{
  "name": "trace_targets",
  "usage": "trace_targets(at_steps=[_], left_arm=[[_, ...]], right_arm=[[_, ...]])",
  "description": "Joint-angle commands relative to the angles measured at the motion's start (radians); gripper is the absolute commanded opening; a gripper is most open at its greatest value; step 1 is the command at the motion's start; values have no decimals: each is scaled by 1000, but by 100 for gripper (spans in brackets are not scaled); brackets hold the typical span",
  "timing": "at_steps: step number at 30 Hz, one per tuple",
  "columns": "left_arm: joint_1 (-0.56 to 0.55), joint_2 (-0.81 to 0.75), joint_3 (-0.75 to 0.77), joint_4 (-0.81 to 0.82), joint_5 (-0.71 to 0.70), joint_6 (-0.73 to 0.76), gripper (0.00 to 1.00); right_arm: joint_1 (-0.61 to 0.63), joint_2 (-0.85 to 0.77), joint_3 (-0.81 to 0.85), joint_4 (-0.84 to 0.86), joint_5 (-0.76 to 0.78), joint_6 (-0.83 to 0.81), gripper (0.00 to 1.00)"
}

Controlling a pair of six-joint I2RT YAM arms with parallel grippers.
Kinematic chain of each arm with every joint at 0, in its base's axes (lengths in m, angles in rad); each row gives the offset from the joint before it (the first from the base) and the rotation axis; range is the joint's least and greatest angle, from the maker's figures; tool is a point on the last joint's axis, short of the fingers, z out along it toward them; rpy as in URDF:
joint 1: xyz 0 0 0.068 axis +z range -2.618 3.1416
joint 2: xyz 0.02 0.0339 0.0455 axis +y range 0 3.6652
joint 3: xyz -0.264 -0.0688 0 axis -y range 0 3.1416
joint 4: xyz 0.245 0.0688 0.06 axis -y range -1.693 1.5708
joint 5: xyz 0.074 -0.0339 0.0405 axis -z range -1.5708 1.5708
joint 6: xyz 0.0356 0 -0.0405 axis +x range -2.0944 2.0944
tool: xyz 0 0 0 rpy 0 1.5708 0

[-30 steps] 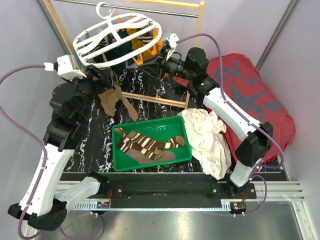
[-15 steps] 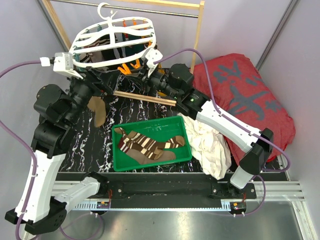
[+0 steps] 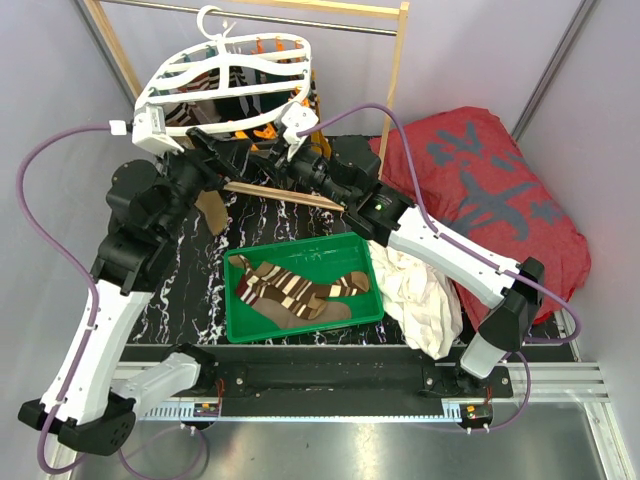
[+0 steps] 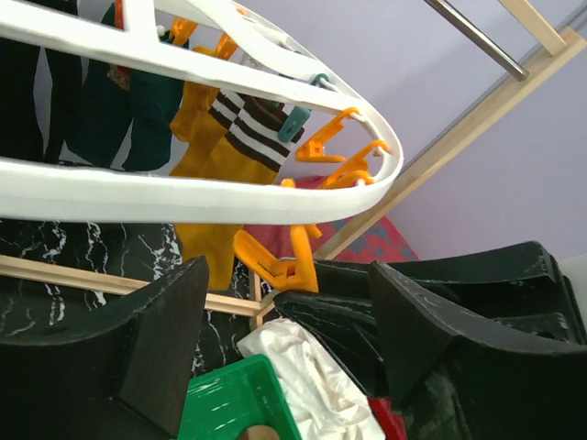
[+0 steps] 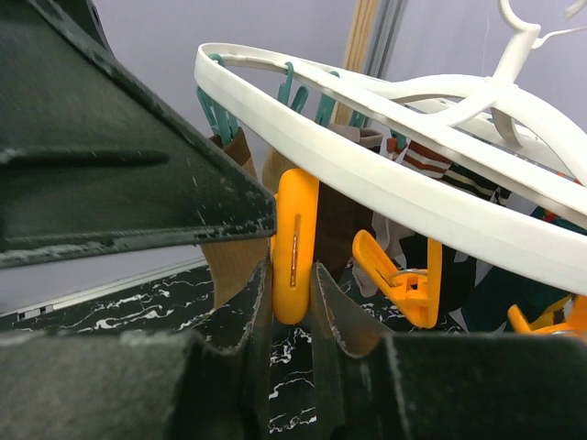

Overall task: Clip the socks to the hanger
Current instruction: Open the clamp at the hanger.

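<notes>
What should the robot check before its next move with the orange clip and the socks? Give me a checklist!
1. Right gripper on the orange clip: ok. It squeezes the clip from both sides.
2. Brown sock inside the clip's mouth: cannot tell. It hangs just behind the clip, and the mouth is hidden.
3. Left gripper gripping a sock: not ok. It stands open.
4. Hanger hooked on the metal rod: ok.
5. More socks waiting: ok. Striped socks lie in the green tray.
</notes>
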Motion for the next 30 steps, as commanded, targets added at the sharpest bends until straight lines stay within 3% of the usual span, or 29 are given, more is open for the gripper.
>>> trace_targets(at_steps=[1, 18, 25, 30], left_arm=[[0, -49, -111, 192, -54, -130, 73], [2, 3, -130, 292, -77, -238, 61], [2, 5, -133, 286, -89, -241, 51], [2, 8, -108, 258, -108, -198, 37]], right_arm=[[12, -9, -11, 64, 1, 40, 0], [12, 1, -34, 90, -3, 87, 0], [12, 10, -36, 89, -6, 84, 0], [12, 13, -62, 93, 15, 71, 0]])
